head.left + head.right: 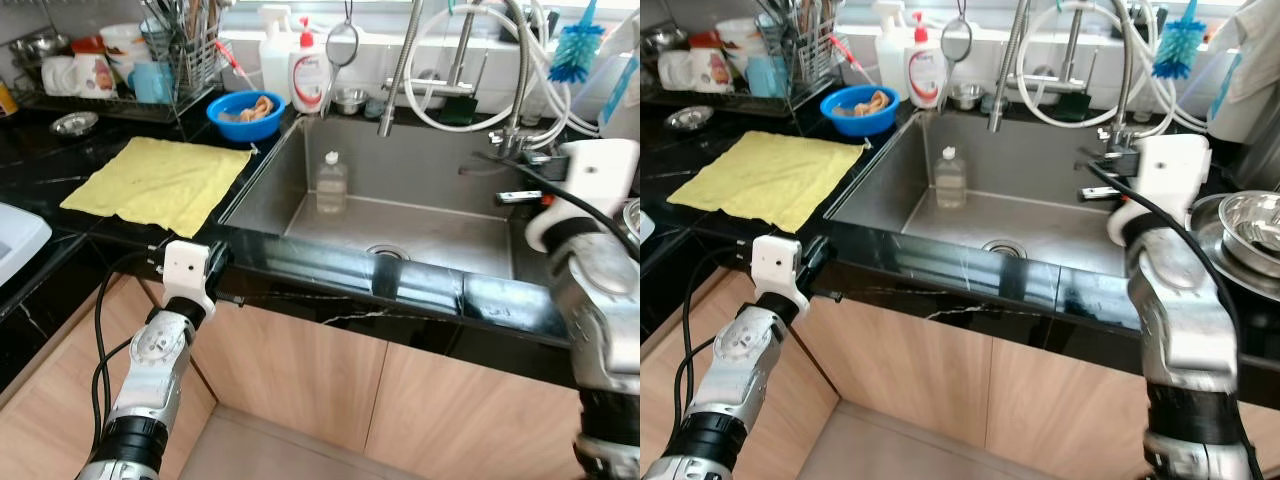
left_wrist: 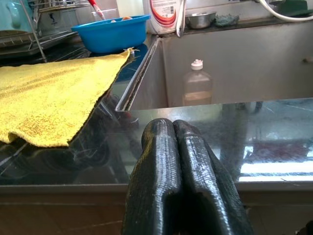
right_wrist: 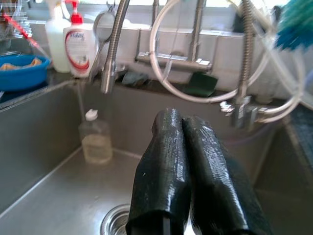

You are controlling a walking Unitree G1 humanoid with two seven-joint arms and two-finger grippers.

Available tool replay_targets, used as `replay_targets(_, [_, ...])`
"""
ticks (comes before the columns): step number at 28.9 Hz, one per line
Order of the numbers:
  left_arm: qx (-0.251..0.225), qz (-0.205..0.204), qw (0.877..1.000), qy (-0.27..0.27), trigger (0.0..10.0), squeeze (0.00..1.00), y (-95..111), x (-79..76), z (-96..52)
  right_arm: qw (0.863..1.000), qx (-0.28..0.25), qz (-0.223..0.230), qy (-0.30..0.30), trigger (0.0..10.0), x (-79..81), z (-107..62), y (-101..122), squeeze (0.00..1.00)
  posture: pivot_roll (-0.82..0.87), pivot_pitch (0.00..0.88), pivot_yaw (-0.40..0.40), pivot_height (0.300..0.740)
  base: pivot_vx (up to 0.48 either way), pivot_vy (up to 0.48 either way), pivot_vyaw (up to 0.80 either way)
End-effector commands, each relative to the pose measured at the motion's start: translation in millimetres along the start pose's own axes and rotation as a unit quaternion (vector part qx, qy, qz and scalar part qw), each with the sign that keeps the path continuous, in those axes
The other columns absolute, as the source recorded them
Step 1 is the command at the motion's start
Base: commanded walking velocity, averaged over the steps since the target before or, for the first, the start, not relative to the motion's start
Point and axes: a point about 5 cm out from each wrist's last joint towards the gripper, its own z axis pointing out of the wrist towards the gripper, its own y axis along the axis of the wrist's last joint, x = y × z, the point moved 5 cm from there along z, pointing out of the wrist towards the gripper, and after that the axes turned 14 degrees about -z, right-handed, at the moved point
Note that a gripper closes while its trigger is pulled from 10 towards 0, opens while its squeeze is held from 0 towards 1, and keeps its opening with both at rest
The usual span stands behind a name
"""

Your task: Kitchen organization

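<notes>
A clear bottle [image 1: 331,182] holding pale liquid is standing upright in the sink [image 1: 440,236] near its back wall, while the left gripper [image 2: 174,131] at the counter's front edge and the right gripper [image 3: 182,122] over the basin are both keeping their fingers pressed together.

Open sink basin, crowded back ledge

The sink [image 1: 300,200] floor lies mostly bare: only a clear bottle [image 1: 331,183] stands upright near its back-left corner, apart from the drain [image 1: 387,253]. The faucet spout [image 1: 400,70] and looping hoses [image 1: 480,90] hang over the back. Left, a yellow cloth [image 1: 160,182] covers the counter before a blue bowl [image 1: 246,114].
</notes>
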Motion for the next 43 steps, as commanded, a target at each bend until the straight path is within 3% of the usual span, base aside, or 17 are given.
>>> replay_targets(1, [-0.004,0.011,1.0,0.0,10.0,0.0,2.7,1.2,0.3,0.999,0.028,0.011,0.014,10.0,3.9,10.1,-17.2,0.0,-0.03,0.0,0.036,0.74,0.0,0.0,0.0])
replay_targets(4, [-0.004,0.012,1.0,0.0,10.0,0.0,2.4,1.1,-0.2,0.997,0.068,0.033,0.022,10.0,6.0,16.3,-38.9,0.0,-0.02,0.0,0.032,0.74,0.0,0.0,0.0])
replay_targets(10, [-0.004,0.014,1.0,0.0,10.0,0.0,1.6,1.1,-2.2,0.993,0.11,0.029,0.011,10.0,1.8,21.0,-67.4,0.0,-0.01,0.0,0.026,0.74,0.0,0.0,0.0])
replay_targets(16, [-0.003,0.014,1.0,0.0,10.0,0.0,0.8,1.2,-3.3,0.994,0.103,0.033,0.009,10.0,-1.1,24.1,-67.4,0.0,-0.01,0.0,0.027,0.74,0.0,0.0,0.0])
replay_targets(17, [-0.003,0.014,1.0,0.0,10.0,0.0,0.3,1.0,-3.6,0.995,0.099,0.031,0.003,10.0,-3.5,24.6,-66.0,1.0,-0.02,0.0,0.029,0.74,0.0,0.0,0.0])
replay_targets(28, [0.0,0.014,1.0,-0.004,10.0,0.0,-0.4,-0.6,-4.5,0.998,0.067,0.008,-0.019,10.0,-7.7,25.2,-54.8,1.0,-0.01,0.0,0.031,0.74,0.0,0.0,0.0])
replay_targets(29, [0.0,0.014,1.0,-0.005,10.0,0.0,-0.4,-0.6,-4.6,0.998,0.056,0.001,-0.03,10.0,-10.4,24.8,-50.7,0.76,-0.01,0.0,0.031,0.74,0.0,0.0,0.0])
replay_targets(30, [-0.001,0.014,1.0,-0.005,10.0,0.0,-0.2,-0.7,-4.7,0.998,0.039,-0.008,-0.045,10.0,-15.1,23.8,-43.5,0.0,-0.01,0.0,0.03,0.74,0.0,0.0,0.0])
replay_targets(32, [-0.001,0.014,1.0,-0.005,10.0,0.0,0.0,-0.5,-4.9,0.997,0.001,-0.028,-0.073,10.0,-23.0,20.4,-26.6,0.0,-0.01,0.0,0.03,0.74,0.0,0.0,0.0])
replay_targets(37, [-0.001,0.014,1.0,-0.005,10.0,0.0,0.0,-0.4,-5.0,0.996,-0.011,-0.033,-0.079,10.0,-24.5,19.1,-21.3,0.0,-0.01,0.0,0.03,0.74,0.0,0.0,0.0])
replay_targets(41, [0.0,0.016,1.0,-0.003,10.0,0.0,0.4,1.2,-5.4,0.973,-0.11,-0.072,-0.189,10.0,-49.9,-22.1,25.2,0.0,-0.01,0.0,0.031,0.74,0.0,0.0,0.0])
replay_targets(43, [0.0,0.016,1.0,-0.003,10.0,0.0,0.5,1.3,-5.5,0.972,-0.112,-0.073,-0.193,10.0,-50.2,-23.8,26.0,0.0,-0.01,0.0,0.031,0.74,0.0,0.0,0.0])
